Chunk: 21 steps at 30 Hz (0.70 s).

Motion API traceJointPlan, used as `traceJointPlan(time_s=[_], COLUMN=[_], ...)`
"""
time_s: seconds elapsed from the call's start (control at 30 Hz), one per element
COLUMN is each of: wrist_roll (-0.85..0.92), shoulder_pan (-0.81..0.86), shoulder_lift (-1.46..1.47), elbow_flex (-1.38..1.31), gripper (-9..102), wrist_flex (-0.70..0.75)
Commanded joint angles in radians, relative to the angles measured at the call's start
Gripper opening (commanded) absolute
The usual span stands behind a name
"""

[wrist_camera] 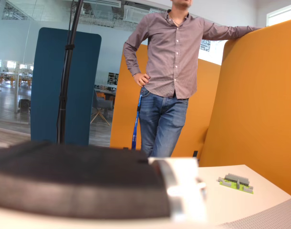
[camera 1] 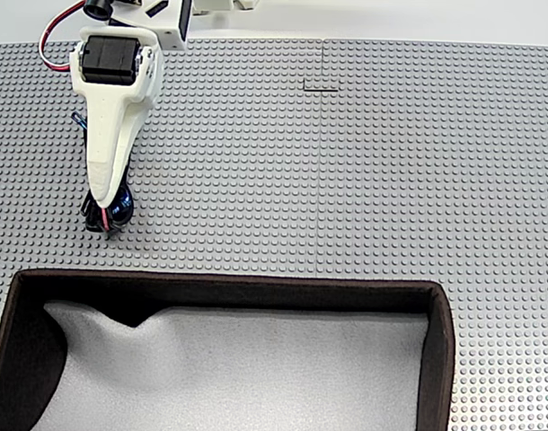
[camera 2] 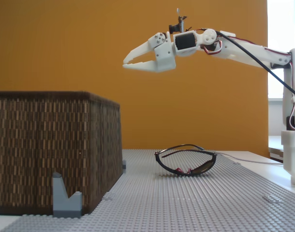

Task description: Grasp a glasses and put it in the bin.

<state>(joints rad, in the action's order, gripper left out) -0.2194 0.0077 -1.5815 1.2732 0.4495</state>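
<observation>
— Glasses (camera 2: pixel 186 162): where are they lying right now?

— They are resting on the grey studded baseplate (camera 2: pixel 196 203) covering the desk, well apart from the bin (camera 2: pixel 51 150) in the side-on fixed view. In the fixed view looking down, they are peeking out (camera 1: pixel 112 214) from under the tip of the white arm, near the bin's (camera 1: pixel 229 285) dark rim.

— And the fingers?

— The fingers (camera 2: pixel 127 65) are hanging high above the glasses in the side-on view, pointing towards the bin side, and they are shut with nothing between them. From above, they (camera 1: pixel 106 184) are pointing towards the bin.

— What is sitting inside the bin?

— White foam lining (camera 1: pixel 256 368) is showing inside the brown walls.

— Anything else?

— A small grey bracket (camera 2: pixel 66 198) is standing against the bin's near wall. In the wrist view a person (wrist_camera: pixel 169 76) is leaning on an orange partition (wrist_camera: pixel 250 105), and a small grey and green brick piece (wrist_camera: pixel 236 182) is lying on a pale surface.
</observation>
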Motion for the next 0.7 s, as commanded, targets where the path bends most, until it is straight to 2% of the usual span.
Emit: traceJointPlan(time_s=[0.0,0.3,0.43,0.57,0.67], wrist_roll=[0.414,0.434,0.466,0.627,0.893], shoulder_pan=[0.095,0.092,0.123,0.215,0.33], shoulder_lift=[-1.269,-1.307,-1.212,-1.029,-0.914], elbow_flex=[0.716,0.736,0.664,0.555,0.538], gripper=[0,0,0,0,0], wrist_flex=[1.043,1.029,1.011,0.969,0.87])
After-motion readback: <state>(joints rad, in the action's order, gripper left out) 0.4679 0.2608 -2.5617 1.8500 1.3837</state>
